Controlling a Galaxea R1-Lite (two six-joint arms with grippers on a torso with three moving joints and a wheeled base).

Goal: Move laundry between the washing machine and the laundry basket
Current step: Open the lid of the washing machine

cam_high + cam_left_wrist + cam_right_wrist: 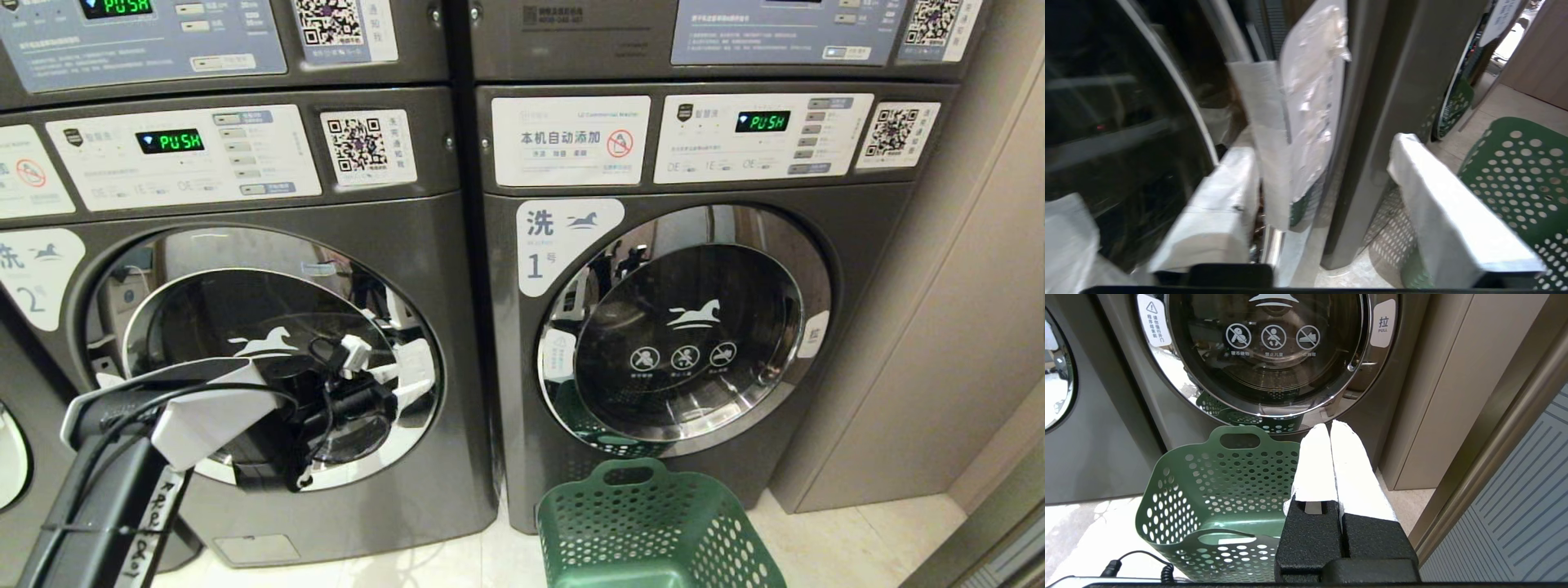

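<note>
Left claw (pixel 1314 204) is up at the right edge of the door of the washing machine (pixel 269 359), the unit labelled 2. White-wrapped fingers (pixel 1216 212) stand apart with nothing between them. One sits against the chrome rim by the worn white pull tab (pixel 1310 102), the other hangs over the dark seam between the two machines. No contact with the tab that I can confirm.

Right claw (pixel 1331 437) is parked low, fingers pressed together, empty, pointing at the machine labelled 1 (pixel 686 327), just right of the laundry basket (pixel 1216 490).

The basket is on the floor in front of machine 1, near side, right of machine 2. What shows of its inside is bare. No laundry visible in any view. The drum behind door 2 is dark and full of reflections, so I can't tell whether anything is in there.

Step, my read: opening door 2, so an early stage. Door looks closed and flush, and nothing has been transferred.

Next move needs one finger hooked behind the rim at the pull tab, claw narrowed enough to hold the lip, then a pull toward the robot, swinging on the left-side hinge. Risk: fingers slip off the smooth chrome. The basket is near the door's right edge but should be outside the swing.
</note>
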